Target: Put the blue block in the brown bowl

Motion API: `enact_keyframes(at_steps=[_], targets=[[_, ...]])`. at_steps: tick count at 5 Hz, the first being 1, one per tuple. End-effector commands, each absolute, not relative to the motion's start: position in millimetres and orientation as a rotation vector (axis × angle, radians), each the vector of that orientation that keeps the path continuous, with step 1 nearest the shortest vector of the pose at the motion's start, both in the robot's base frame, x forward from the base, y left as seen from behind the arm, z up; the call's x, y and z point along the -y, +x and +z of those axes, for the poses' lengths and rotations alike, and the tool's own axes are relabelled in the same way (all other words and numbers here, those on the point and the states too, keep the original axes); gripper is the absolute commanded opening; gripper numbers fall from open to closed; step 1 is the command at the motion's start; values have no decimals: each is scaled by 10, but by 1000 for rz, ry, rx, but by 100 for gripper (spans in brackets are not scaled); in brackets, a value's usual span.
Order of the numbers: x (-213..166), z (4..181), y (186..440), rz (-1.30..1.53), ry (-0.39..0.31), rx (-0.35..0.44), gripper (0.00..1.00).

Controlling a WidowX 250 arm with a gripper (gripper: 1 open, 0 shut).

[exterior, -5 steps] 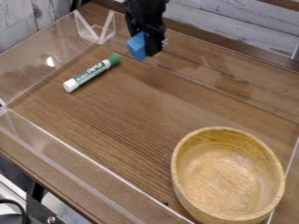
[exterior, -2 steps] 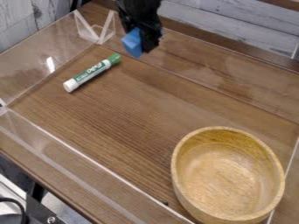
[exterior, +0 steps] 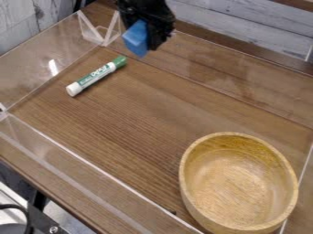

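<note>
The blue block (exterior: 135, 37) hangs above the far part of the wooden table, held between the black fingers of my gripper (exterior: 141, 35), which is shut on it. The arm comes in from the top edge, so the upper part of the gripper is cut off. The brown bowl (exterior: 240, 182), wide and round with a thick rim, sits empty at the near right corner, well away from the block.
A white marker with a green cap (exterior: 97, 76) lies on the table to the left, below the gripper. Clear acrylic walls (exterior: 37, 64) run along the table's left and front sides.
The gripper has lifted the blue block higher and slightly toward the left. The marker and the bowl have stayed where they were.
</note>
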State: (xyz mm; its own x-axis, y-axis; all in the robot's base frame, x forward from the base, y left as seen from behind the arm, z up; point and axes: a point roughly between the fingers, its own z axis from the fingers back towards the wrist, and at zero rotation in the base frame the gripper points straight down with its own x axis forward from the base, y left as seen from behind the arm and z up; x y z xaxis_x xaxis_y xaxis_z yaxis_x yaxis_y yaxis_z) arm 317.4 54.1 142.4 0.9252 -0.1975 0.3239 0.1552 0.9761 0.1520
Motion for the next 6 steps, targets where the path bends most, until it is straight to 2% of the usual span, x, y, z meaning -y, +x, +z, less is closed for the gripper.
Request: enact_keyframes(at_steps=[1,3,6], targets=[[-253,1636,3001,-155,134,398,0],[245,1725,2606,-124,114,397,0],[989,1670,2192,-103,91,397,0]])
